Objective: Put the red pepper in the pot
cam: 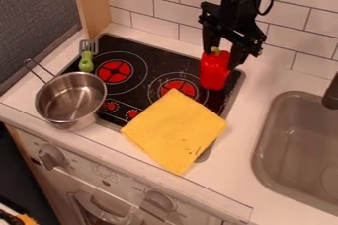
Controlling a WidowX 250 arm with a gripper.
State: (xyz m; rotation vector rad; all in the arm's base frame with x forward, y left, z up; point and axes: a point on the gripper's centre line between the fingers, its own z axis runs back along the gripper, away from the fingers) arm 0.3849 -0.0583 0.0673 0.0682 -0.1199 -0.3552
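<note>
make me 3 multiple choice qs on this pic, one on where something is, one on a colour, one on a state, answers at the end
1. Where is the red pepper?
a) in the sink
b) below the pincer, at the back right of the stove
c) on the floor

2. What colour is the cloth?
a) yellow
b) blue
c) white

3. What state is the pot in?
a) upside down
b) covered by a lid
c) upright and uncovered

Answers:
1. b: the pepper shows right under the pincer, in the stove's far right part.
2. a: the cloth lying over the stove's front edge is plain yellow.
3. c: its open top faces up, and its inside floor shows.
</note>
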